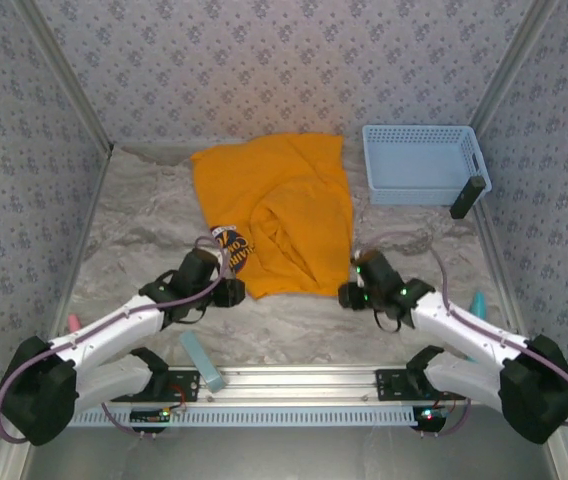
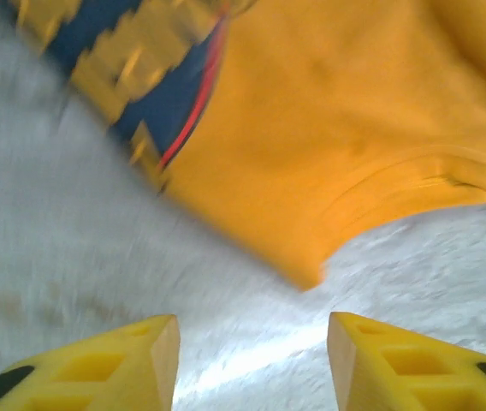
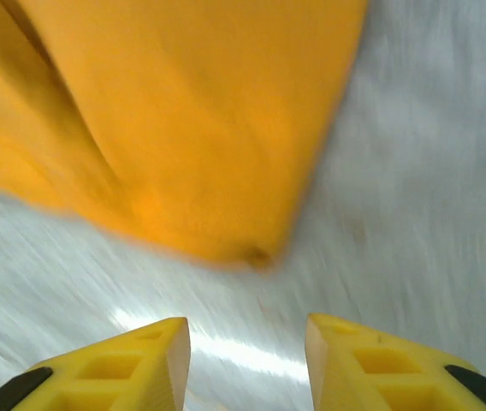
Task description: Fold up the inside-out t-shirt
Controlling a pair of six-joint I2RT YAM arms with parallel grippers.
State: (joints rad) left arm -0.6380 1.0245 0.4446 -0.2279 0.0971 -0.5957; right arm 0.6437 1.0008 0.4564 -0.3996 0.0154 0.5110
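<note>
The orange-yellow inside-out t-shirt (image 1: 279,205) lies rumpled on the silvery table cover, its dark lettering (image 1: 232,245) showing at the near left corner. My left gripper (image 1: 230,290) sits just off that corner, open, with bare cover between its yellow fingers (image 2: 132,360); the shirt hem (image 2: 311,171) and blue print (image 2: 153,94) lie ahead of it. My right gripper (image 1: 349,293) is open just off the shirt's near right corner (image 3: 251,248), nothing between its fingertips (image 3: 371,364).
A light blue basket (image 1: 424,162) stands at the back right with a dark object (image 1: 467,197) leaning at its front. A teal bar (image 1: 202,362) lies near the front rail. Patterned walls close in the sides and back.
</note>
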